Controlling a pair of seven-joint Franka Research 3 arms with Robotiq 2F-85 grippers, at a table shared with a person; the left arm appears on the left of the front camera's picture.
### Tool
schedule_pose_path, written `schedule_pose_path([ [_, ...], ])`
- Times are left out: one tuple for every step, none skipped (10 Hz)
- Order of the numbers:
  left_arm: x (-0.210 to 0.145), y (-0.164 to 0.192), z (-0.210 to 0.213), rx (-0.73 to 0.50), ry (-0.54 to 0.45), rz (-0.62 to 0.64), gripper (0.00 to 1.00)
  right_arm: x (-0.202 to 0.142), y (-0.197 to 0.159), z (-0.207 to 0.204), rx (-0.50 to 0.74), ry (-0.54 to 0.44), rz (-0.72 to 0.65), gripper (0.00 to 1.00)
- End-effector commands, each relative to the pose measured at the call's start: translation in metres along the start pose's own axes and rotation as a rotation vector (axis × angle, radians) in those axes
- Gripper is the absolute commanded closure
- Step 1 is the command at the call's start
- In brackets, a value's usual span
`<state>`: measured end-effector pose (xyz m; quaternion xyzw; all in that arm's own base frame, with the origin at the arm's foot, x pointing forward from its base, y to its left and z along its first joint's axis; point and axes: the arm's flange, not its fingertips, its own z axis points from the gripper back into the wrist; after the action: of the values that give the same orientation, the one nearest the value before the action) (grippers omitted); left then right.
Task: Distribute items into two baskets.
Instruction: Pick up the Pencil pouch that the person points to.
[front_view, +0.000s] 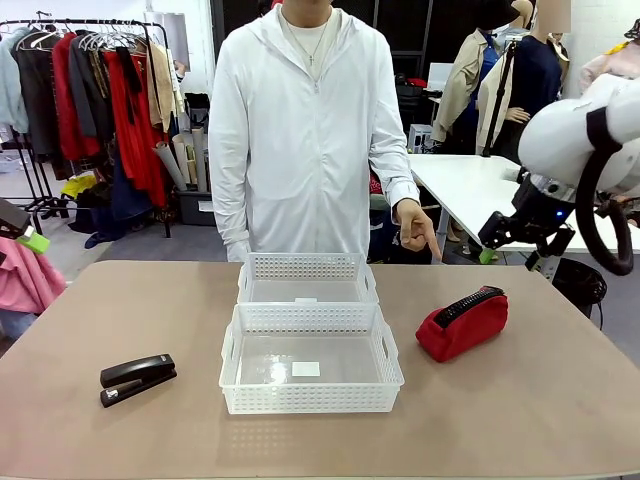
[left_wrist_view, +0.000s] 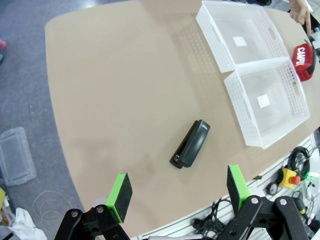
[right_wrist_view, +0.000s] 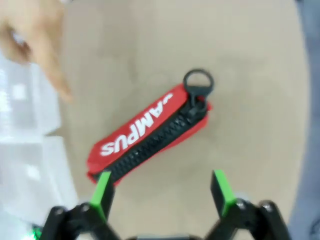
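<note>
Right claw (right_wrist_view: 161, 182), spread wide, faces red pouch (right_wrist_view: 150, 135) reading "AMPUS".

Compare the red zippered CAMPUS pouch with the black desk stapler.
The red zippered pouch is bulkier than the black desk stapler. The pouch lies right of the white lattice baskets, the stapler left. Both rest on the tan table, outside the baskets.

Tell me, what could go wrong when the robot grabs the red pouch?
The person's hand points down close to the red pouch, so the open right gripper aimed at it might bump a finger. The pouch also lies slanted to the pads, so the grip might catch one end and slip.
</note>
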<state>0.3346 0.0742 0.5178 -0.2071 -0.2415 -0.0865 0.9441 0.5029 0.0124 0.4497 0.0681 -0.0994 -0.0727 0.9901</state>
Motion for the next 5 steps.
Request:
schedule_pose_path([
  [-0.001, 0.001, 0.0, -0.009, -0.004, 0.001, 0.02, 0.001, 0.027, -0.005, -0.053, 0.066, -0.233, 0.0],
  [-0.001, 0.001, 0.0, -0.009, -0.004, 0.001, 0.02, 0.001, 0.034, -0.012, -0.074, 0.106, -0.296, 0.0],
  [-0.001, 0.001, 0.0, -0.009, -0.004, 0.001, 0.02, 0.001, 0.041, -0.018, -0.095, 0.126, -0.35, 0.0],
  [-0.001, 0.001, 0.0, -0.009, -0.004, 0.001, 0.02, 0.004, 0.047, -0.025, -0.086, 0.125, -0.43, 0.0],
  [-0.001, 0.001, 0.0, -0.009, -0.004, 0.001, 0.02, 0.004, 0.051, -0.032, -0.087, 0.124, -0.472, 0.0],
])
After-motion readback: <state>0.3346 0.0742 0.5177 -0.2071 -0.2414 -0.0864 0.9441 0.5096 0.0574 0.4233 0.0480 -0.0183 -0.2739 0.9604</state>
